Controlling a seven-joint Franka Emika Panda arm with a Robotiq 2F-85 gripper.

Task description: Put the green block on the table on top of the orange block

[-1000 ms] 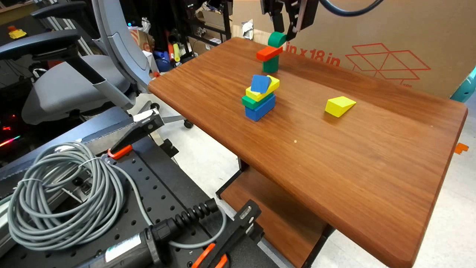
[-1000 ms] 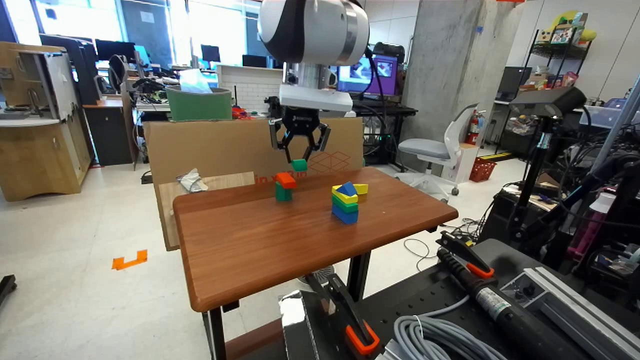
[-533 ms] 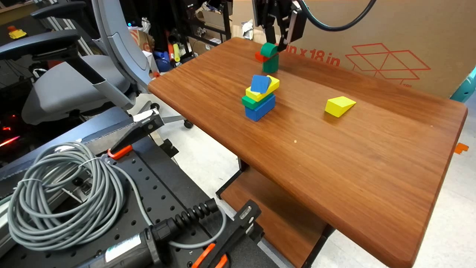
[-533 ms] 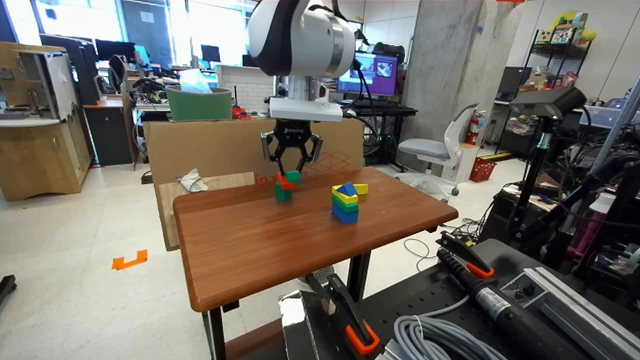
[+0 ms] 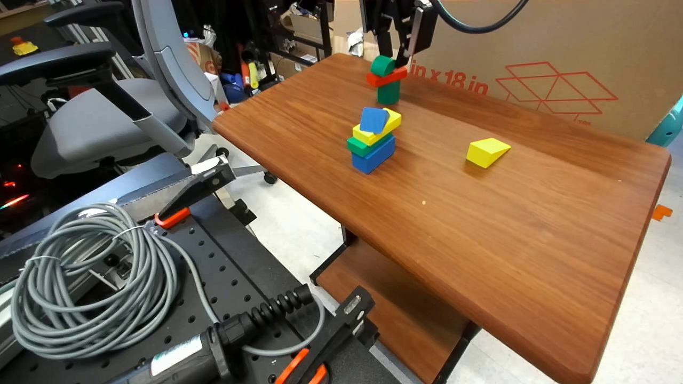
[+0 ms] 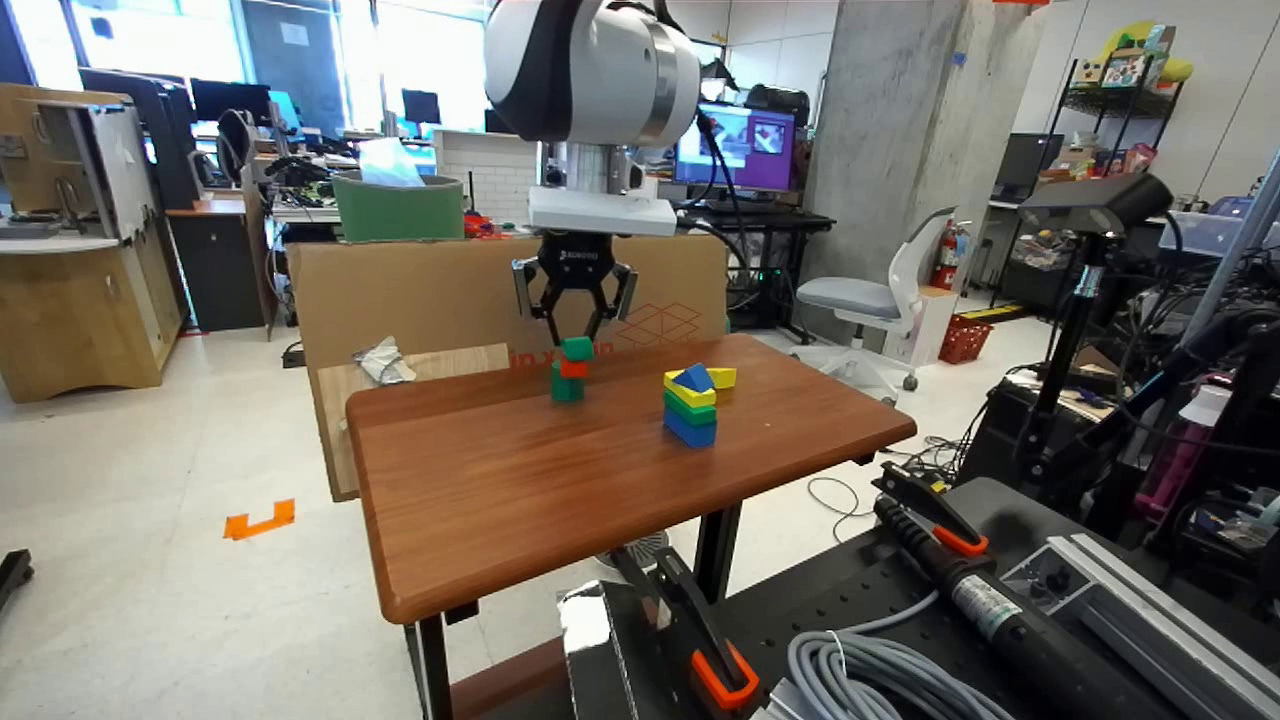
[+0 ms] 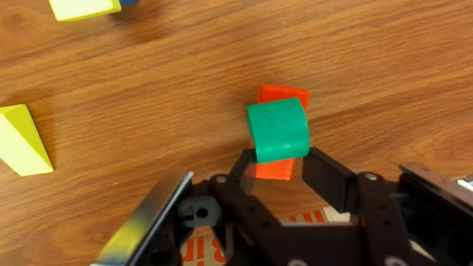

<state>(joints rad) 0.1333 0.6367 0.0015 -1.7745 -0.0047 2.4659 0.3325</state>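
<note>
Apparently at the placing step, the green block (image 7: 279,129), curved side up, is held by the gripper (image 7: 281,152), whose jaws are clenched on it from eight and four o'clock in the wrist view. Beneath, the orange block (image 7: 275,170) is seen jutting at twelve and six o'clock; in both exterior views it is carried by a lower green block (image 5: 388,93) on the table (image 5: 507,224). Whether the green block's weight is borne cannot be told. Should it be released too high, it could be dropped askew. Should it be pressed hard off-centre, the overhanging orange block could be tipped. Should the jaws be parted unevenly, both could be nudged off.
</note>
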